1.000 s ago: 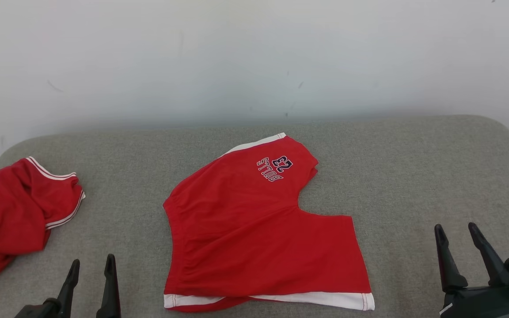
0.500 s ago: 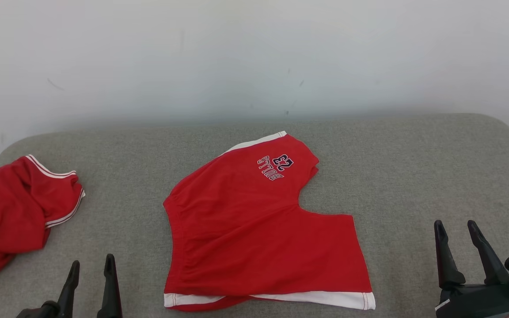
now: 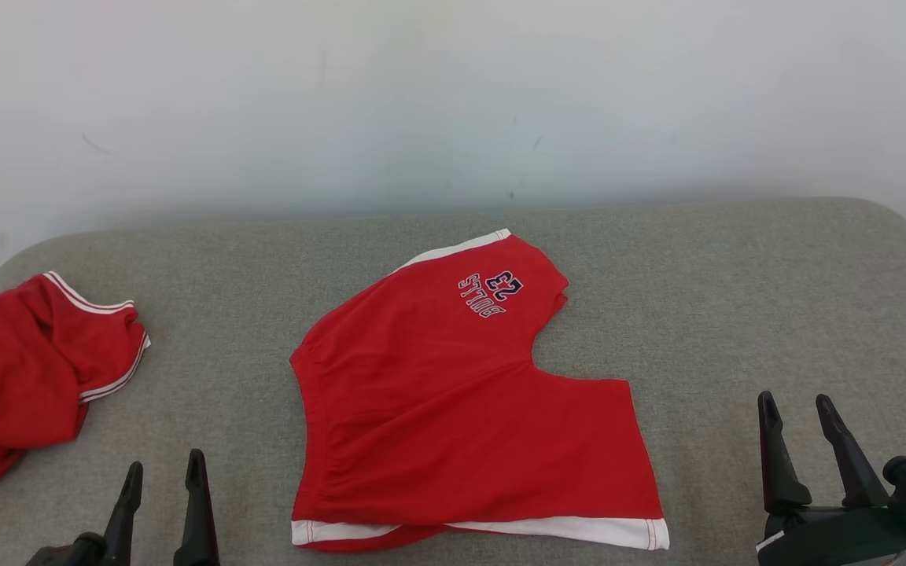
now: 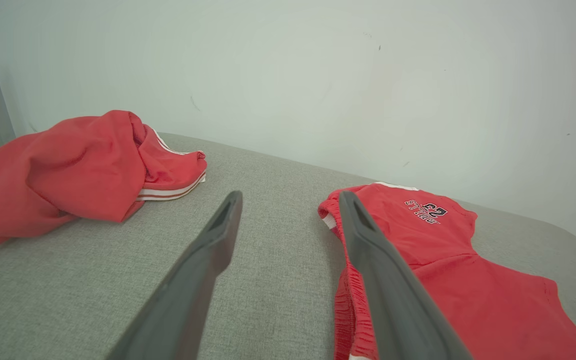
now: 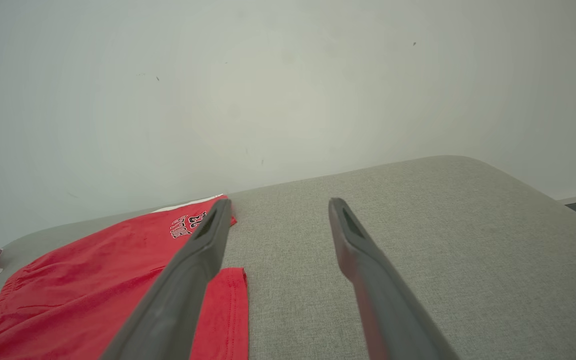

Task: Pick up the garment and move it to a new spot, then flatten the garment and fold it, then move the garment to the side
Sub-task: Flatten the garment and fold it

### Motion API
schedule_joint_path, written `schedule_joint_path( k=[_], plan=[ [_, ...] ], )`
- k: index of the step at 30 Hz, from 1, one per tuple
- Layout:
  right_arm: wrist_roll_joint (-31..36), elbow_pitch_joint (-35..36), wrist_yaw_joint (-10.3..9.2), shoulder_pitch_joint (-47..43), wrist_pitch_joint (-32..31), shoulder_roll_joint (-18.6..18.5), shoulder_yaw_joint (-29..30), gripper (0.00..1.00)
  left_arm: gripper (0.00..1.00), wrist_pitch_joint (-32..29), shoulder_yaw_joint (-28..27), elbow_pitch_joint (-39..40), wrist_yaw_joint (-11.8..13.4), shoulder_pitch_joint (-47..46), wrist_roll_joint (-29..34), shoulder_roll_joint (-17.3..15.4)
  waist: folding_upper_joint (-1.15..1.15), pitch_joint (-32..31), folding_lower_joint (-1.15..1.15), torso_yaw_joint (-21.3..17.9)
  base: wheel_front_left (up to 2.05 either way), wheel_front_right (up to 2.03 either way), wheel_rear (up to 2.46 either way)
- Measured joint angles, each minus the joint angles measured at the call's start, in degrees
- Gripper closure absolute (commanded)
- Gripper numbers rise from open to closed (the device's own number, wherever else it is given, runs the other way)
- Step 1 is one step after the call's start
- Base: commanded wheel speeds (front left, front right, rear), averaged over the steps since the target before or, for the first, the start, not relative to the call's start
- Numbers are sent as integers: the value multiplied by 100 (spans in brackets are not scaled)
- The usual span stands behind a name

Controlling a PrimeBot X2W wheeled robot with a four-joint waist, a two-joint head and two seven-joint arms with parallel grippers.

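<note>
Right tool [image 3: 795, 399] slightly further left

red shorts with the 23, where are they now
Head view: red shorts lie centred on the grey pad, between left gripper and right gripper; crumpled red garment at far left.

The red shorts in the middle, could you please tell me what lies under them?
The red shorts lie on the grey cushion, which shows around them. At the near white hem a red layer peeks out from beneath. Whatever else the cloth covers cannot be seen.
</note>
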State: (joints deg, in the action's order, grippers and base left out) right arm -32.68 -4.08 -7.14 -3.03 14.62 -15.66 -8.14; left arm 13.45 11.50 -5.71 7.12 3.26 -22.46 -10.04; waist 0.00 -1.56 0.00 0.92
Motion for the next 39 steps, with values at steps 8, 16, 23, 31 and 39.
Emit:
schedule_joint_path(
  k=[8, 16, 23, 31, 39],
  plan=[
    [115, -94, 1, 42, 0, 5, -85, 0, 0, -47, -5, 2, 0, -5, 2, -2, 0, 5, 0, 15, 0, 0, 0],
    [380, -208, 1, 116, -51, -149, -201, 0, 0, -196, -11, -59, 0, -5, 193, -48, 0, -9, 0, 30, 0, 0, 0],
    [446, -175, 1, 118, -51, -162, -49, 0, 0, -242, -37, -42, 0, -5, 231, -44, 0, -18, 0, 28, 0, 0, 0],
    [480, -191, 0, 104, -120, -172, -86, 0, 0, -335, -38, -40, 0, -4, 253, -29, 0, -16, 0, 25, 0, 0, 0],
    [556, -190, 0, 110, -407, -230, -162, 0, 0, -415, -37, -41, 0, -5, 293, -44, 0, -19, 0, 33, 0, 0, 0]
  ],
)
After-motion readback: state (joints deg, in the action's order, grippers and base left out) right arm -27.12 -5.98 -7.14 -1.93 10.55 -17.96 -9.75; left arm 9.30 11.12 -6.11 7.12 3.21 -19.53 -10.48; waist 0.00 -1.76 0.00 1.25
